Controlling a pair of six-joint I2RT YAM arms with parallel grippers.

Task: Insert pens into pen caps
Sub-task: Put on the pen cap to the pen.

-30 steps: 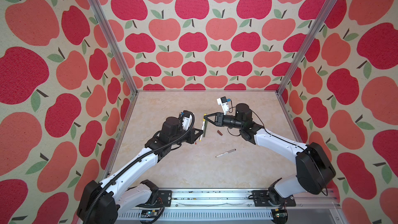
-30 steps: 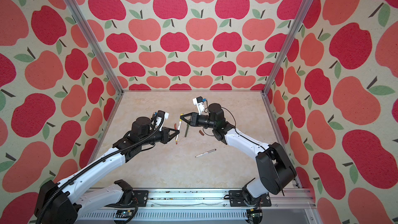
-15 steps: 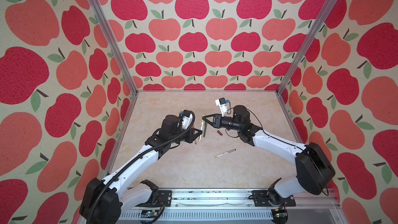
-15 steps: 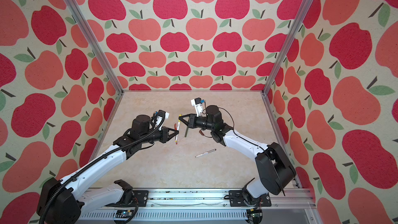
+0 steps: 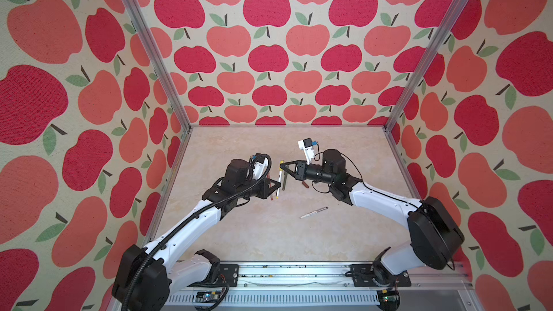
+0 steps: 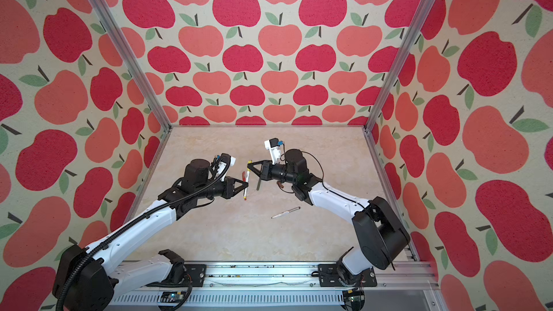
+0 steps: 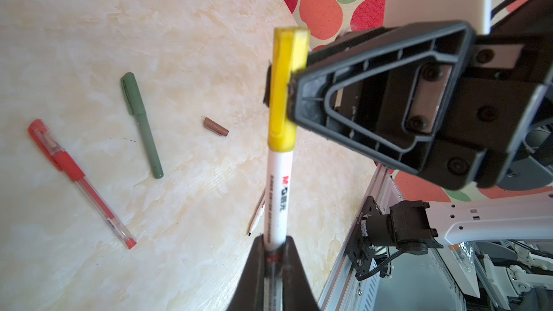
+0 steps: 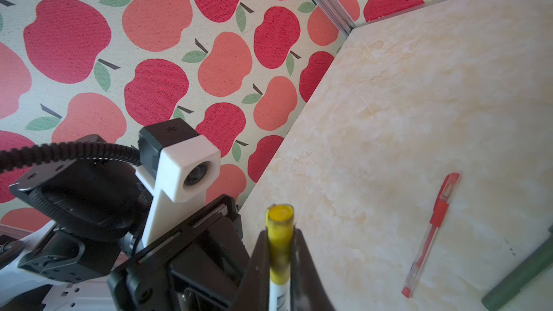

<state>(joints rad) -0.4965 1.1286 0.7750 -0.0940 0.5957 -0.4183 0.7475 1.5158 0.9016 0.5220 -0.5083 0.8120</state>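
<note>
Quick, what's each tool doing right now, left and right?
Left tool: closed, holding the white pen by its barrel.
Right tool: closed on the yellow cap.

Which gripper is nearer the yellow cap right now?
Right. The right gripper is shut on the yellow cap itself. The left gripper is shut on the white-barrelled pen toward its opposite end, away from the cap.

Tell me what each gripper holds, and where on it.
Left gripper grips the white pen on its barrel; right gripper pinches the yellow cap around mid-length.
</note>
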